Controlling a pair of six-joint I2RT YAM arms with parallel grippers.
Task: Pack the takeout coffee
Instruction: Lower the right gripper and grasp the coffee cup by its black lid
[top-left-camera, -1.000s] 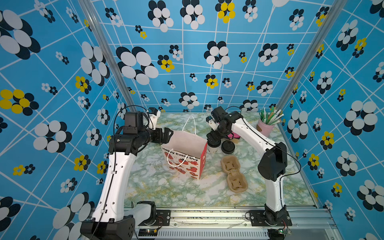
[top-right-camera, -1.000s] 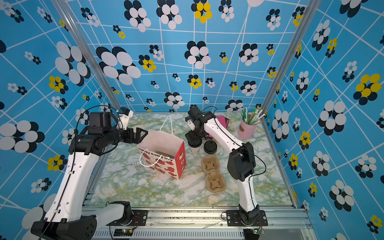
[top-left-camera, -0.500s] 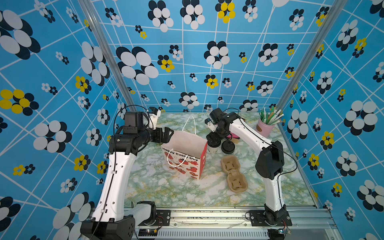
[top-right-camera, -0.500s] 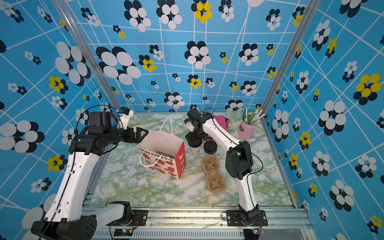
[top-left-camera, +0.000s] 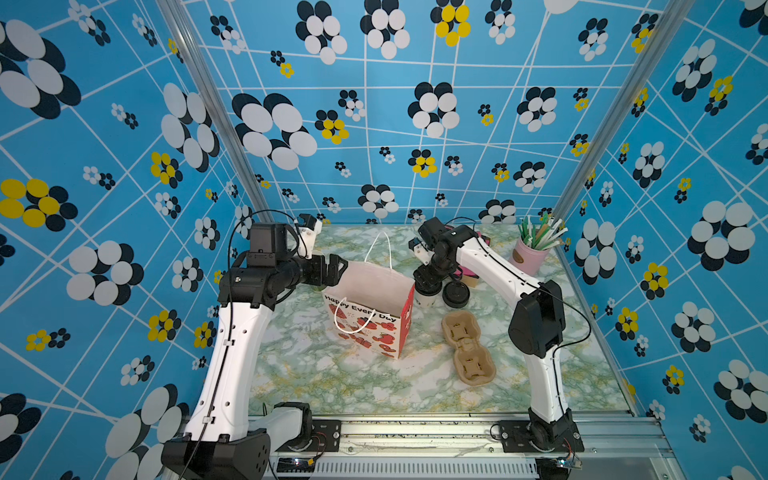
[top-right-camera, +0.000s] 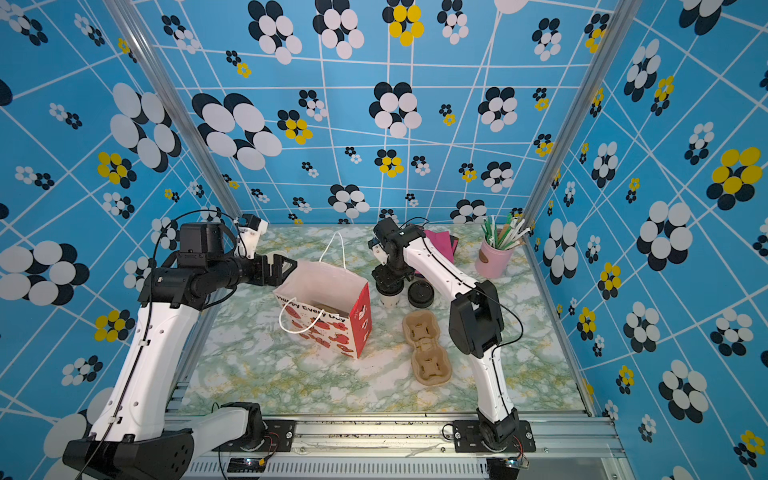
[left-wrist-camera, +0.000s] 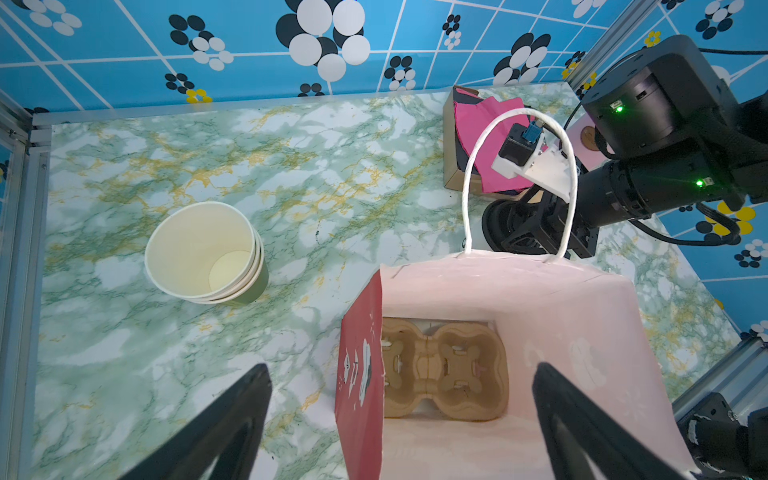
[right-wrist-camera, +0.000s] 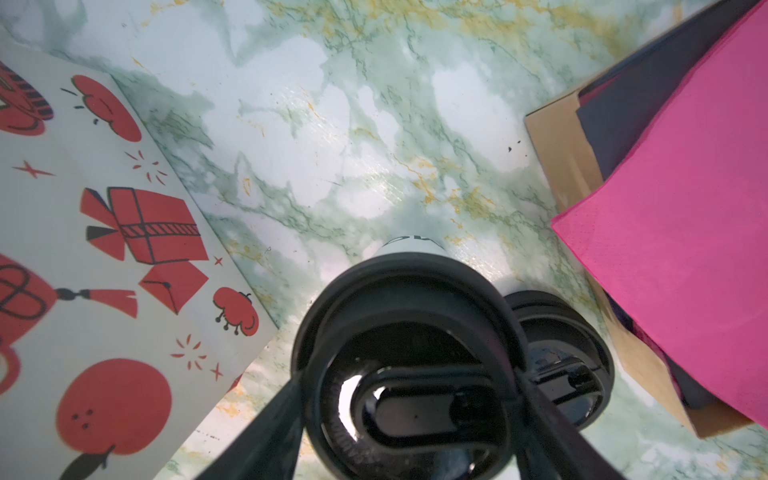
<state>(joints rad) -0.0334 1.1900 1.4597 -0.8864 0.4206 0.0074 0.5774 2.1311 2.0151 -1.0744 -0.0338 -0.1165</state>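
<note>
While the takeout coffee (top-left-camera: 426, 299) stands on the surface (top-left-camera: 332, 374) just beside the gift bag (top-left-camera: 361, 328), the right claw (top-left-camera: 428, 279) hangs over it. Its jaws are on both sides of the black lid (right-wrist-camera: 411, 332); if they press already, I cannot tell. The left claw (left-wrist-camera: 401, 370) is wide and holds nothing. It stands astride the bag's red side wall, probably to steady the mouth for the cup. A cardboard carrier (left-wrist-camera: 444, 370) lies inside.

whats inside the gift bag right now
In the left wrist view, a brown pulp cup carrier lies flat on the floor of the gift bag. No cup shows in it. The bag's red side wall covers one end of the carrier.
</note>
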